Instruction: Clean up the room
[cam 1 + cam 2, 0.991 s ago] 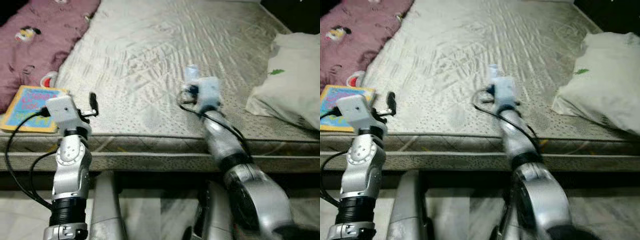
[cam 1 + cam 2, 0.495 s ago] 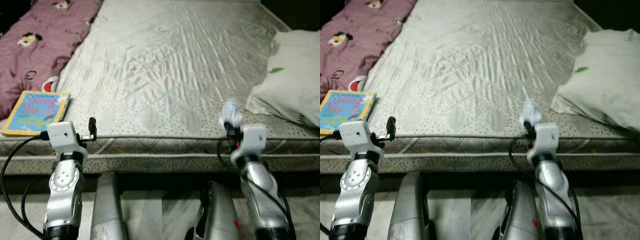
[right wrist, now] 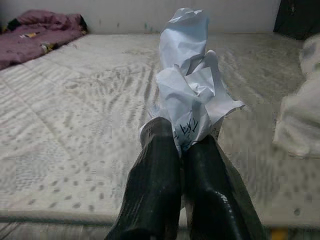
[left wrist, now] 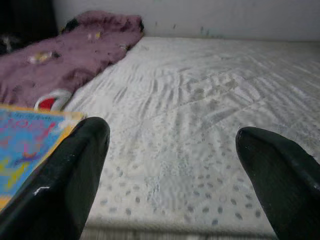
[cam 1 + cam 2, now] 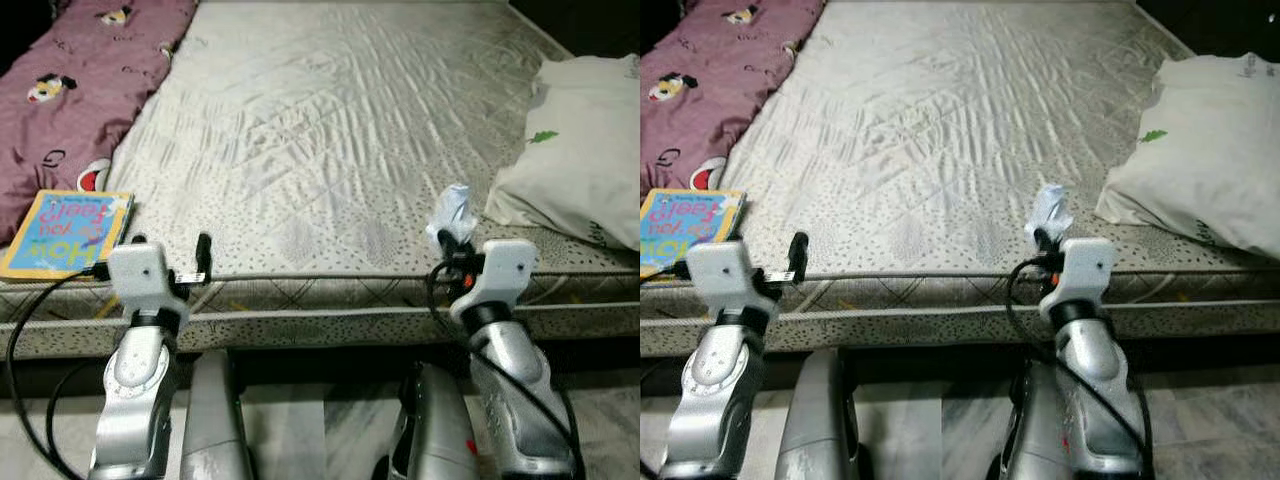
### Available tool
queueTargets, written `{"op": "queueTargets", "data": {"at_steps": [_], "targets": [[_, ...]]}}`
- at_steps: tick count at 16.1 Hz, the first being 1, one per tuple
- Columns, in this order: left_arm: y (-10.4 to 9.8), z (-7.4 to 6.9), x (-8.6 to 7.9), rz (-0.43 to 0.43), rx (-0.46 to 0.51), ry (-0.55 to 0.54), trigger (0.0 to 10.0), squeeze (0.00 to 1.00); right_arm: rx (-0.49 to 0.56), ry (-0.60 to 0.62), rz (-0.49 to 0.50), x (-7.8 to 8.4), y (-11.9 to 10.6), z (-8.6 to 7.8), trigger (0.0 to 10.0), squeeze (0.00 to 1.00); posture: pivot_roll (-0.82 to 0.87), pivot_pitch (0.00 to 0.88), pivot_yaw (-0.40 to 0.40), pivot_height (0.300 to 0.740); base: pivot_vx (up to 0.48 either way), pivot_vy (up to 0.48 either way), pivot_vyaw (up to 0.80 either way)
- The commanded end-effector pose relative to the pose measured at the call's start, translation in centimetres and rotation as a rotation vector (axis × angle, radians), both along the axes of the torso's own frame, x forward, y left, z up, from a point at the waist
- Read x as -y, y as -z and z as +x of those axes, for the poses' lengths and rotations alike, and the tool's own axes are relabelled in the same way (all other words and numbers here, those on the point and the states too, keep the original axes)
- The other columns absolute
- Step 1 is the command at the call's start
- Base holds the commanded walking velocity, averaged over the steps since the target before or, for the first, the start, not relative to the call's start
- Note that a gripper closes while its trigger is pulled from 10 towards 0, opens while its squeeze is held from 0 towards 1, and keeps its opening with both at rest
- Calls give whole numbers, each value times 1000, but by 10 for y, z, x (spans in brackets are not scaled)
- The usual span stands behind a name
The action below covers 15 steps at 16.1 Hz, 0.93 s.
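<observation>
Crumpled paper held clear of the mattress edge, second gripper unladen.

The right gripper (image 3: pixel 182 150) has both black fingers pressed together on the base of a crumpled paper (image 3: pixel 187 100), which stands up above the tips; a pinch that low likely keeps the wad from slipping while it is carried. In the head views it sits at the near edge of the mattress (image 5: pixel 330 130), just left of the white pillow (image 5: pixel 585 160). The left gripper (image 4: pixel 170 170) is spread wide and empty at the same edge, near the picture book (image 5: pixel 65 230) beside the maroon blanket (image 5: pixel 90 60), probably the next item.
</observation>
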<state>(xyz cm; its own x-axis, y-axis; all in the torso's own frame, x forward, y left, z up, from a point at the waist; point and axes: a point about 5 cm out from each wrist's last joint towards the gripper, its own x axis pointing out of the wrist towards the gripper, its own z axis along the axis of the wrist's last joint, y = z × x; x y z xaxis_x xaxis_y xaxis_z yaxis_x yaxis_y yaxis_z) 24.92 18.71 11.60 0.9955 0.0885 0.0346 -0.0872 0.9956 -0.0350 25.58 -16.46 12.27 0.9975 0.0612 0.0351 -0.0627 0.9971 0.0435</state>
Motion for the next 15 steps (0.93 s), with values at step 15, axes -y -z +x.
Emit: {"op": "queueTargets", "data": {"at_steps": [15], "targets": [[2,-2,10,-56,-50,33,10000,0,-58,16,63,-8,-5,12,10000,0,50,0,-17,571,0,0,0]]}}
